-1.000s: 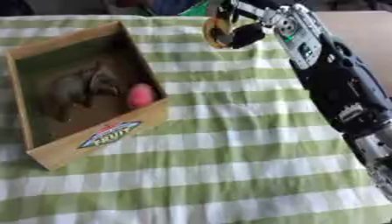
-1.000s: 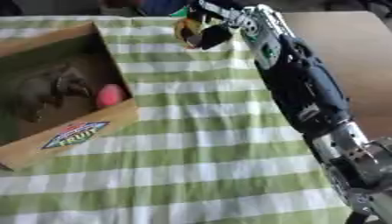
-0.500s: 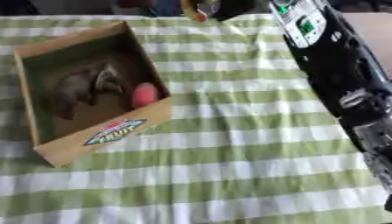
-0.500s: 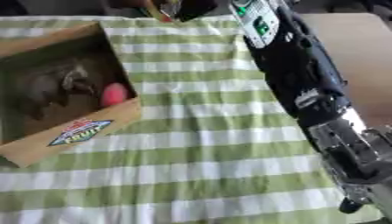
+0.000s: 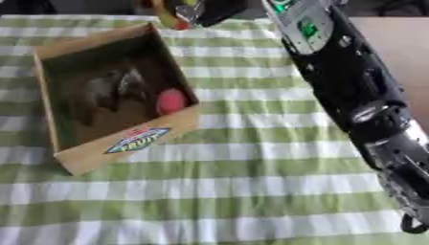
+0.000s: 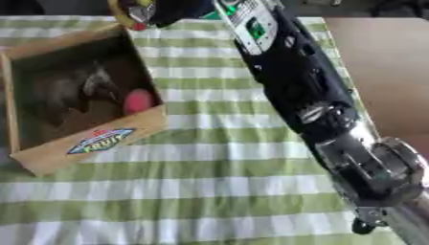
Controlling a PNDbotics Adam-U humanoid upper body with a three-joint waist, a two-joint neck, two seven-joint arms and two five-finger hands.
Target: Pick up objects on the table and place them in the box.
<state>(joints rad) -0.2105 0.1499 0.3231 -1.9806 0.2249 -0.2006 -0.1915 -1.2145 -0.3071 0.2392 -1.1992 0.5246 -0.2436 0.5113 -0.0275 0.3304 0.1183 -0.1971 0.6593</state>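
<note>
My right arm (image 5: 344, 81) stretches from the lower right up to the top edge of the views. Its hand (image 5: 205, 8) hangs above the far right corner of the cardboard box (image 5: 126, 143), partly cut off by the frame. The fingers are curled round a yellow object (image 6: 126, 15) with a spot of red on it. Inside the box lie a pink round object (image 5: 172, 100) against the right wall and a dark grey lumpy object (image 5: 109, 88) in the middle. My left hand shows in neither view.
A green and white striped cloth (image 5: 234, 191) covers the table. Bare brown tabletop (image 6: 385, 62) shows at the right beyond the cloth. The box carries a fruit label (image 5: 137, 139) on its near wall.
My right hand has carried the yellow object left and up, from over the cloth to above the box's far right corner. The box's contents have not moved.
</note>
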